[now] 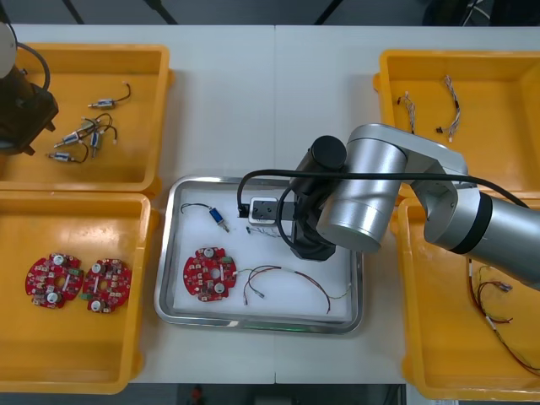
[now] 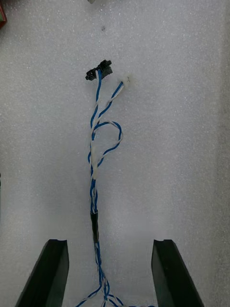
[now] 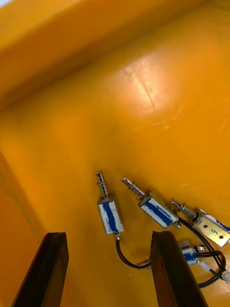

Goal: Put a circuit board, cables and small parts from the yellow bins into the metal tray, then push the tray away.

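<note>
White lining covers the metal tray [image 1: 169, 253] at the middle of the surface [image 1: 278, 101]. On it lie a round red circuit board [image 1: 209, 272] at the near left, a small metal part [image 1: 218, 216] at the far left and a red and yellow cable [image 1: 287, 283] along the near side. The right claw [image 2: 109, 244] hangs over the tray's far right part, fingers wide apart and gripping nothing. The twisted blue and white cable [image 2: 98, 144] lies loose on the lining between them. The left claw [image 3: 109, 237] is also spread and empty, over small metal parts [image 3: 110, 216] in the far left yellow bin [image 1: 152, 110].

A light table [image 1: 253, 101] meets dark floor [image 1: 253, 10] beyond.
</note>
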